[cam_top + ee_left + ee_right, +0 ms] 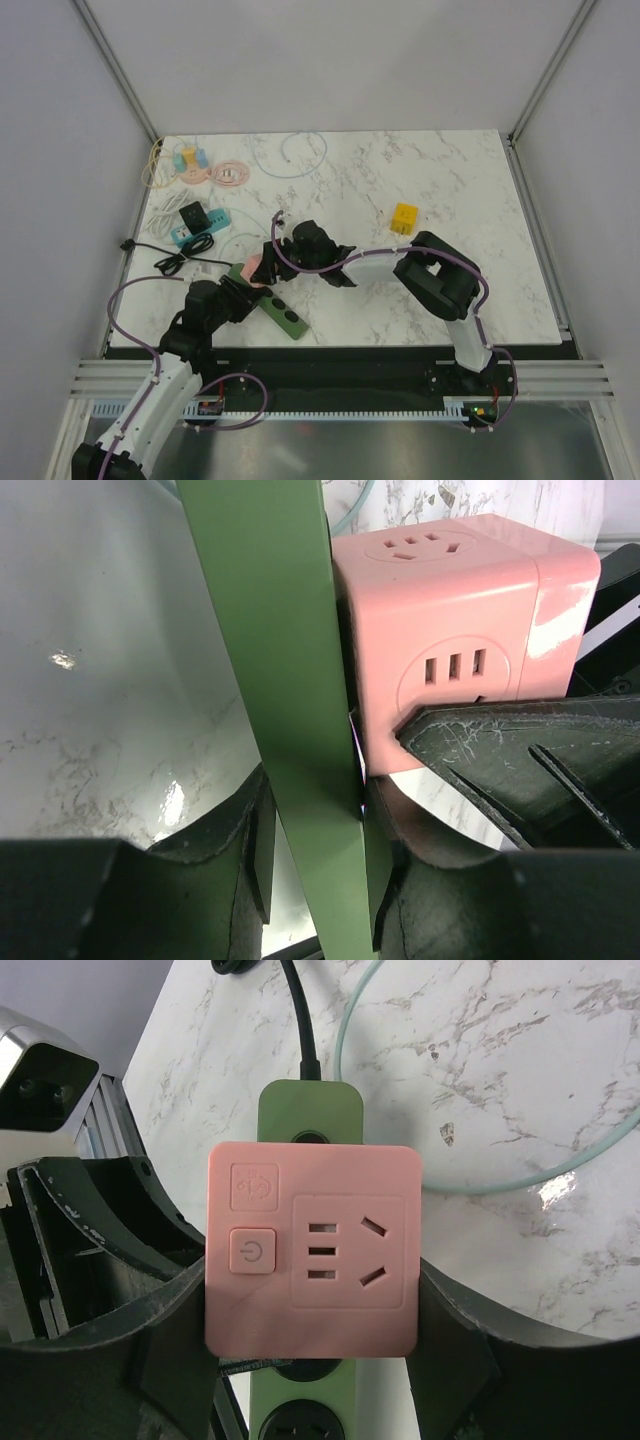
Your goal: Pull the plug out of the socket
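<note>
A pink cube plug (pixel 256 268) sits on the green power strip (pixel 285 315) at the near left of the table. My left gripper (pixel 243 292) is shut on the strip's socket face and back; in the left wrist view its fingers (pixel 315 860) clamp the green strip (pixel 290 680), with the pink cube (pixel 450 630) against the strip's face. My right gripper (pixel 280 262) is shut on the cube. In the right wrist view its jaws (pixel 312 1325) press both sides of the pink cube (pixel 312 1250), and the strip (pixel 310 1110) shows behind it.
A yellow cube (pixel 404 217) lies at the middle right. A black adapter (pixel 191 214), a teal strip (pixel 198 231), black cables (pixel 180 262), a pink coil (pixel 228 174) and a thin looped cable (pixel 290 155) crowd the far left. The strip's black cord (pixel 300 1020) runs away.
</note>
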